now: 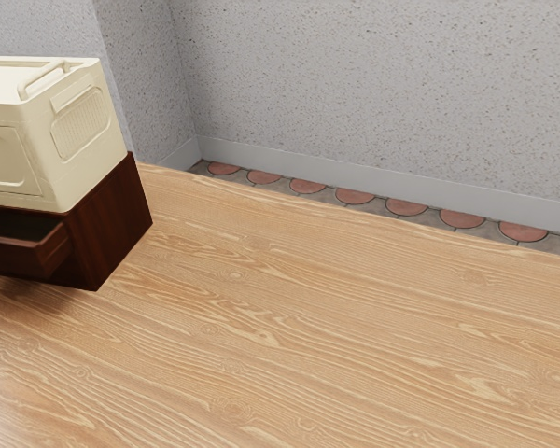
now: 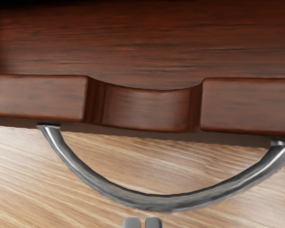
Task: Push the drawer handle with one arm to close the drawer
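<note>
Narrowly set, with nothing between them, a robot's fingers (image 2: 153,223) are poised just outside the curved metal handle (image 2: 161,203) of a drawer (image 1: 14,258) that stands open from its dark wooden cabinet (image 1: 114,224). The cabinet sits on a wood-grained surface (image 1: 336,327), a cream case (image 1: 89,135) resting on top. Whether metal and fingertips touch cannot be told.

The step in hand appears to be the push itself, with the closing travel yet to be made. Best done, it calls for the fingers to be kept together as one blunt pusher, set at the handle's height and close to the middle of its bow, then driven straight toward the cabinet, square to the notched drawer front (image 2: 147,110). Contact should come gently, followed by slow, even pressure until the front sits against the frame.

The rounded bar could shed a push that lands off centre, sending the fingers sliding along the curve or riding over it. A skewed shove might bind the drawer on its way in, or nudge the whole cabinet across the surface.
</note>
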